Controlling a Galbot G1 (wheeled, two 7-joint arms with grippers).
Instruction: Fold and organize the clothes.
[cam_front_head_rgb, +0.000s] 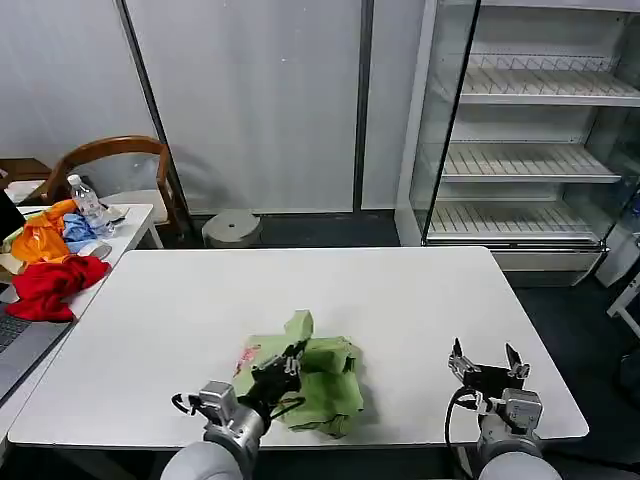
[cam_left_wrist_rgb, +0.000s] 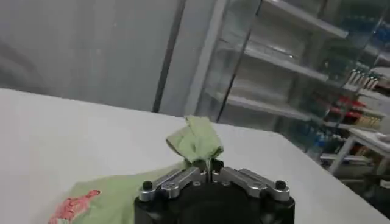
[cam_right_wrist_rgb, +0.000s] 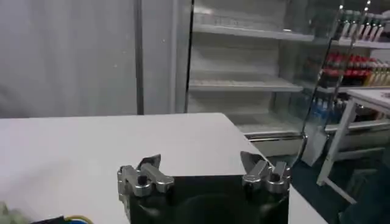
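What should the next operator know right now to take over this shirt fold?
Left gripper: shut on a raised fold of the green shirt, held well above the table.
Right gripper: open, holding nothing, over bare table to the shirt's right.
Shirt: bunched in a rumpled heap near the front edge, red-and-white print at its left side.
Done: shirt gripped, nothing more. No neat fold yet.
Left: probably spread it flat, fold it, then tidy it.
On the side table at left: red cloth, orange and blue garments, bottle.
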